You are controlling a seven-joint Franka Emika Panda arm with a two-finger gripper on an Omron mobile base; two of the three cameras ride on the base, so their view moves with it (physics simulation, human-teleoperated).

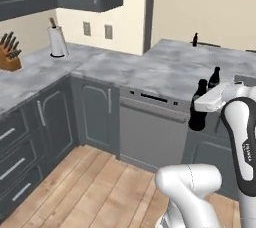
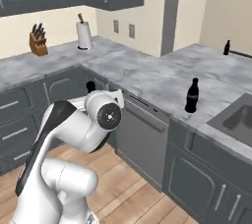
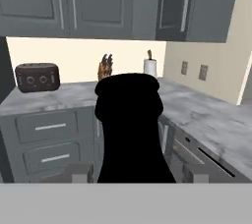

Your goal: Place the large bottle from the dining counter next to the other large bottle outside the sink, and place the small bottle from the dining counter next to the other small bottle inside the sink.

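My gripper is shut on a large black bottle and holds it upright in the air, in front of the counter's front edge. From the hand, that bottle stands dark between the two fingertips. Its cap peeks out behind my arm. The other large bottle stands on the grey marble counter, just left of the sink; it is also behind the held one. A small dark bottle stands far back on the counter. The dining counter is out of view.
A dishwasher front sits under the counter below the held bottle. A knife block and a paper towel roll stand on the left counter run, and a toaster further along. Wood floor lies in front.
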